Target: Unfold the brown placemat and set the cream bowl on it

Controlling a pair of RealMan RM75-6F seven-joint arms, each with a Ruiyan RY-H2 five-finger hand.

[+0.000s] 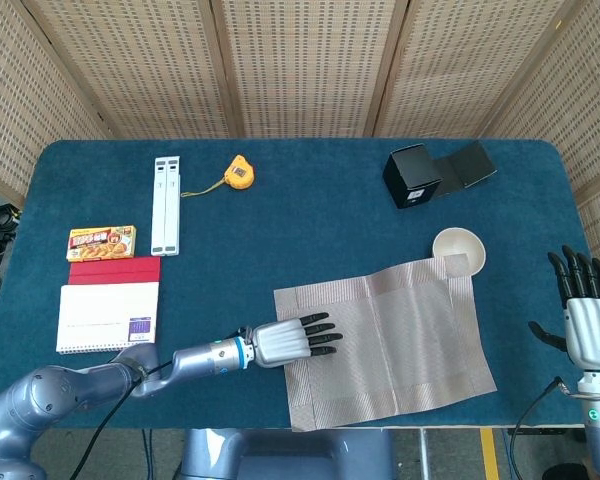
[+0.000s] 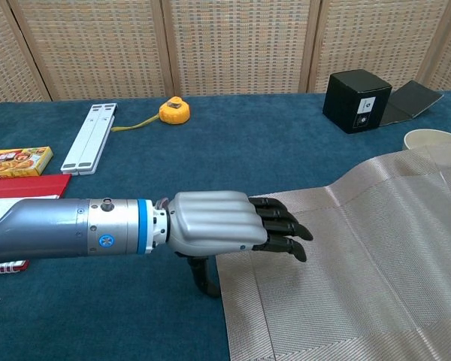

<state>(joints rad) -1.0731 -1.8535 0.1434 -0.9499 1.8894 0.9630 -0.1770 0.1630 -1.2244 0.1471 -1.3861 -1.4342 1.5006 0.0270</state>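
The brown placemat (image 1: 385,342) lies spread flat on the blue table, its far right corner lapping against the cream bowl (image 1: 458,247). My left hand (image 1: 290,339) rests palm down on the mat's left edge with its fingers stretched out flat; in the chest view this left hand (image 2: 225,223) fills the middle, over the placemat (image 2: 361,256). The cream bowl (image 2: 434,141) shows at the right edge there, partly behind the mat. My right hand (image 1: 585,310) hovers off the table's right side, fingers spread and holding nothing.
A black box (image 1: 413,176) with an open flap stands at the back right. A white folding stand (image 1: 166,205) and a yellow tape measure (image 1: 240,172) lie at the back left. A curry box (image 1: 101,243) and a red-and-white notebook (image 1: 110,305) sit at the left edge.
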